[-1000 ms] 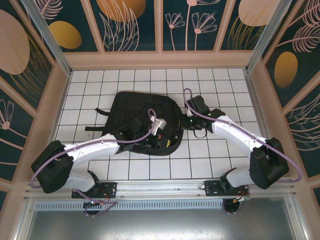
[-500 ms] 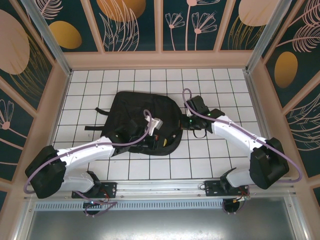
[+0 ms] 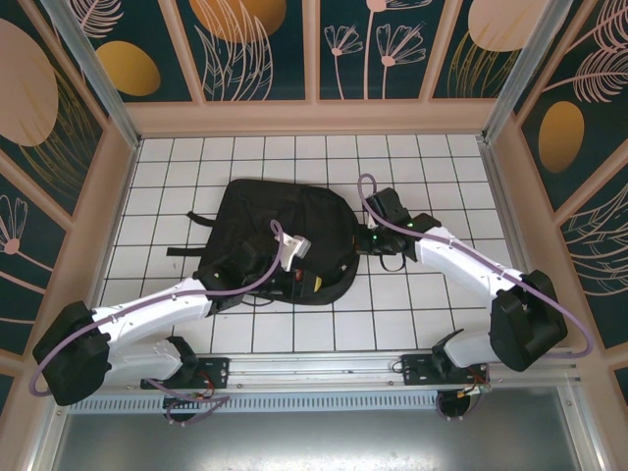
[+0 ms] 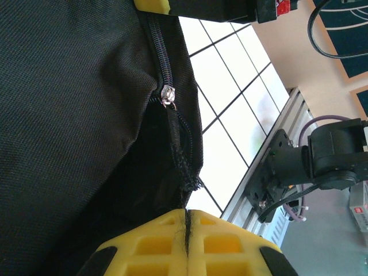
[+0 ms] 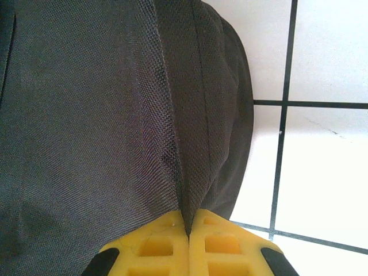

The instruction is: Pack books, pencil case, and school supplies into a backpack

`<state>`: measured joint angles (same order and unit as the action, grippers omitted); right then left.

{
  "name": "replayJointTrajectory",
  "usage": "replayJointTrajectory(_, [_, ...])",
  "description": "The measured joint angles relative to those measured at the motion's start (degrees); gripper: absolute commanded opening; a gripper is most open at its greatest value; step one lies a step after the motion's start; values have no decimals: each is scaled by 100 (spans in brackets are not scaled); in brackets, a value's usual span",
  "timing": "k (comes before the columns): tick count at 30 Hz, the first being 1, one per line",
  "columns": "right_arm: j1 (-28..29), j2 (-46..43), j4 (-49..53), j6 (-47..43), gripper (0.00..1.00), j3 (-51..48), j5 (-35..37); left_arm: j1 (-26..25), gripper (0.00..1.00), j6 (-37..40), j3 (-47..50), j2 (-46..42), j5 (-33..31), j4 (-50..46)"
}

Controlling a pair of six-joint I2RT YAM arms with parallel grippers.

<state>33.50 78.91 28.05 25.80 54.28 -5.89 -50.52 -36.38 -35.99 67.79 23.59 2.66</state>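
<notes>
both grippers pinched onto the backpack (image 3: 280,231)

the bag lies flat on the white tiled table (image 3: 432,167), about mid-table. the left gripper (image 4: 187,221) has its yellow fingers closed tight on the frayed black end of the zip tape, just below the silver zip slider (image 4: 167,95). the right gripper (image 5: 188,227) is clamped on a fold of fabric at the bag's right edge. a white label (image 4: 359,201) with red print is too blurry to read.
</notes>
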Motion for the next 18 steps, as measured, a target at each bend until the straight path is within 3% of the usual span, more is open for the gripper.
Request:
replayJointTrajectory(4, [120,0,-2,4,0,0,33,0,0,-33,0,42,37,-42])
replayJointTrajectory(6, [192,-7,-4,11,0,0,68,0,25,-28,0,96,33,-96])
replayJointTrajectory(8, [229,-46,-4,22,0,0,83,0,42,-24,-11,144,-7,-205])
replayJointTrajectory(11, [251,-149,-4,22,0,0,98,0,59,-20,-31,153,-24,-328])
replayJointTrajectory(18, [264,-197,-4,-22,0,0,116,9,69,258,-424,-208,-424,-1377])
